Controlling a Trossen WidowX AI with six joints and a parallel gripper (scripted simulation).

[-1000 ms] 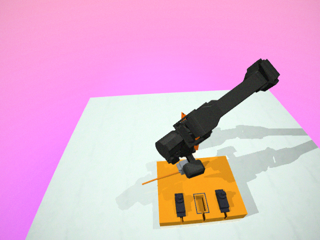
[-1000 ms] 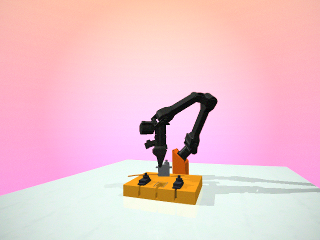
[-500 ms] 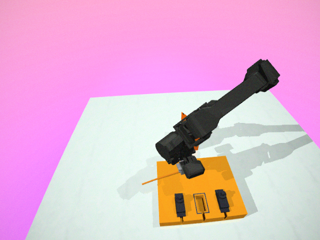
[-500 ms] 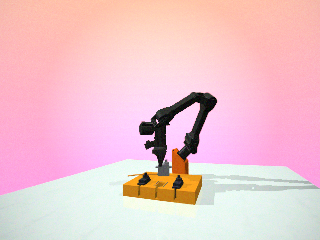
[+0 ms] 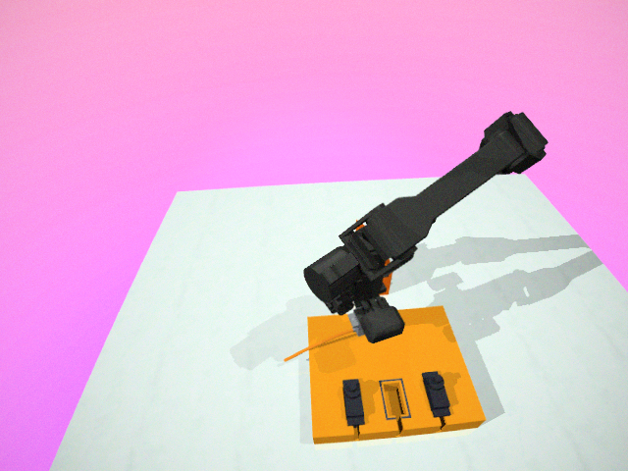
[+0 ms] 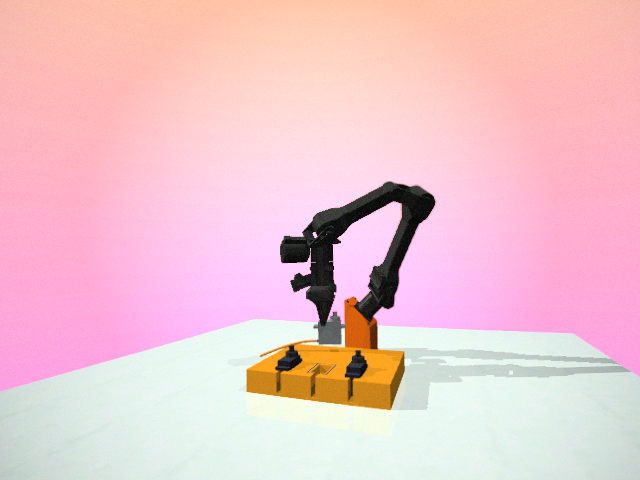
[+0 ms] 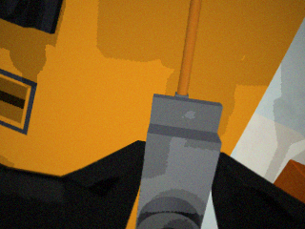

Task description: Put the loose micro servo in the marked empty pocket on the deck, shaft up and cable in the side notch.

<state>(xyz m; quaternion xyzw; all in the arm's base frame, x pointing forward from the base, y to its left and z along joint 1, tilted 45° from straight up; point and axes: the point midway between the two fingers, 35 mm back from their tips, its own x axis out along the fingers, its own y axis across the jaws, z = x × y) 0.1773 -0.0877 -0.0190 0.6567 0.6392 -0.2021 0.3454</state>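
The loose grey micro servo (image 5: pixel 354 323) (image 6: pixel 329 333) (image 7: pixel 183 143) is upright with its output shaft up, a little above the rear of the orange deck (image 5: pixel 421 349) (image 6: pixel 382 364) (image 7: pixel 124 86). My gripper (image 5: pixel 364 329) (image 6: pixel 323 323) (image 7: pixel 178 156) is shut on the servo body, one finger on each side. The servo's orange cable (image 5: pixel 319 344) (image 6: pixel 286 346) (image 7: pixel 189 48) runs out to the left past the deck's edge in the top view. The marked pocket (image 5: pixel 393 399) (image 6: pixel 321 368) (image 7: pixel 10 102) is empty, with its side notch (image 5: pixel 399 426) (image 6: pixel 312 384) at the deck's front edge. The far finger is hidden in the top view.
Dark seated servos stand on both sides of the pocket, one on the left (image 5: pixel 353 402) (image 6: pixel 289 359) and one on the right (image 5: pixel 437 395) (image 6: pixel 356 365). An orange-red block (image 6: pixel 359 330) (image 7: pixel 293 183) stands behind the deck. The pale table (image 5: pixel 202 284) surrounds the deck.
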